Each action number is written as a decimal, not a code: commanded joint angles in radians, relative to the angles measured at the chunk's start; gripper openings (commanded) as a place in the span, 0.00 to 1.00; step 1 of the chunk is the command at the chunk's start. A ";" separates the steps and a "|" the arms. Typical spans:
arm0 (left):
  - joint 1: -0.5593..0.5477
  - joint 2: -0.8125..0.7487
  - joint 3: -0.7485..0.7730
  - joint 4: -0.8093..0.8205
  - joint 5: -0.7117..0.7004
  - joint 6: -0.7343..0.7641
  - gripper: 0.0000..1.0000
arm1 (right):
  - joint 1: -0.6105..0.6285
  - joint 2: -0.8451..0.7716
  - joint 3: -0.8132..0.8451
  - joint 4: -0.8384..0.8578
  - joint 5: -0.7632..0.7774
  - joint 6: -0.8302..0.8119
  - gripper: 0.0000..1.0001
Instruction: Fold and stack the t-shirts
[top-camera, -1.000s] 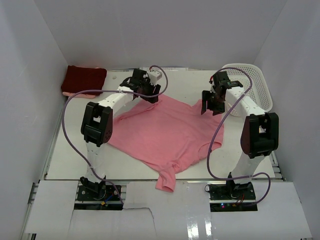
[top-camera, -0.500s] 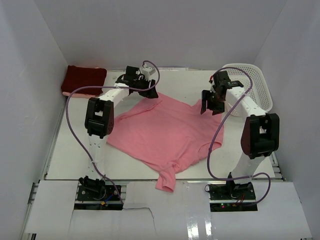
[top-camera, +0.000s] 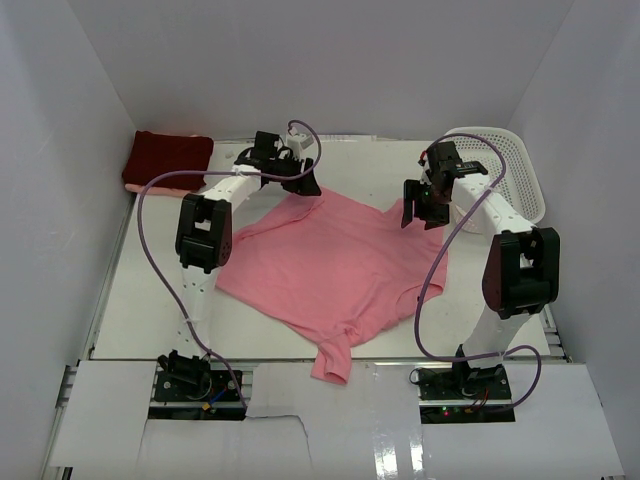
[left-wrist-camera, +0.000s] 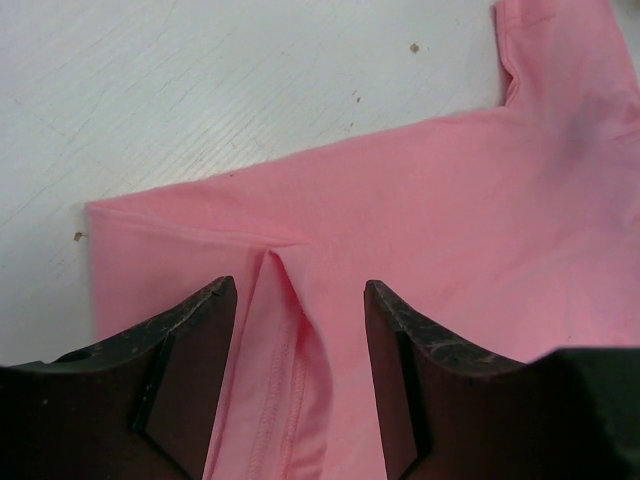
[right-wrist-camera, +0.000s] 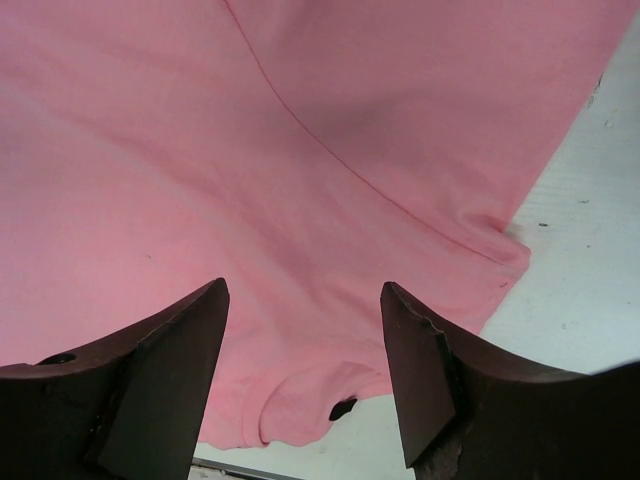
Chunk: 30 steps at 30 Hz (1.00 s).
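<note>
White table (top-camera: 380, 165), left fingers (left-wrist-camera: 190, 380) shifted over pink t-shirt (top-camera: 330, 265)

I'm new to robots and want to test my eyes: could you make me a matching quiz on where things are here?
1 pink t-shirt
2 maroon t-shirt
3 white basket
4 left gripper

A folded, far left corner
B open, over the pink cloth's far edge
C far right corner
D spread out in the middle

Pairs: 1-D, 2-A, 3-C, 4-B

Spread t-shirt (top-camera: 330, 265) centre, folded t-shirt (top-camera: 168, 158) far-left corner, basket (top-camera: 510, 165) far-right corner
</note>
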 joint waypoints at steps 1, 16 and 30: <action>-0.001 0.012 0.034 -0.017 0.023 -0.003 0.65 | 0.001 -0.040 -0.003 0.002 -0.015 -0.007 0.69; -0.001 0.083 0.103 -0.030 0.035 -0.015 0.62 | 0.001 -0.048 -0.015 0.005 -0.019 -0.012 0.69; -0.001 0.114 0.106 -0.037 0.073 -0.038 0.36 | 0.001 -0.043 -0.022 0.008 -0.022 -0.013 0.69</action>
